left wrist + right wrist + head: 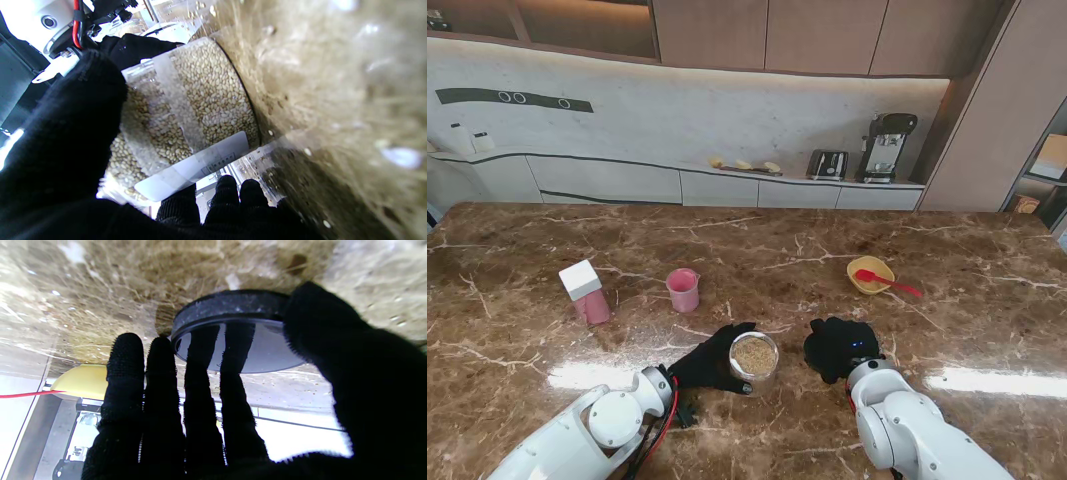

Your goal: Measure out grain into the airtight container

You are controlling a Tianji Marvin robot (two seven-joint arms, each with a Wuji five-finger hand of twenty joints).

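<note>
Far left stands a white-capped pink container point(585, 292), a pink cup point(683, 289) beside it. Near centre, the left hand point(709, 358) wraps the grain-filled jar point(754, 361) — uncapped. The right hand point(840, 347) pinches its dark lid point(230, 308) against the table point(947, 260); yellow bowl point(869, 273) beyond.

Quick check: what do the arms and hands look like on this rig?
Both arms are glossy white with round grey joint caps. Left arm carries red and black cables at the wrist. Left hand and right hand wear fuzzy black gloves; a small blue light shows on the right one.
</note>
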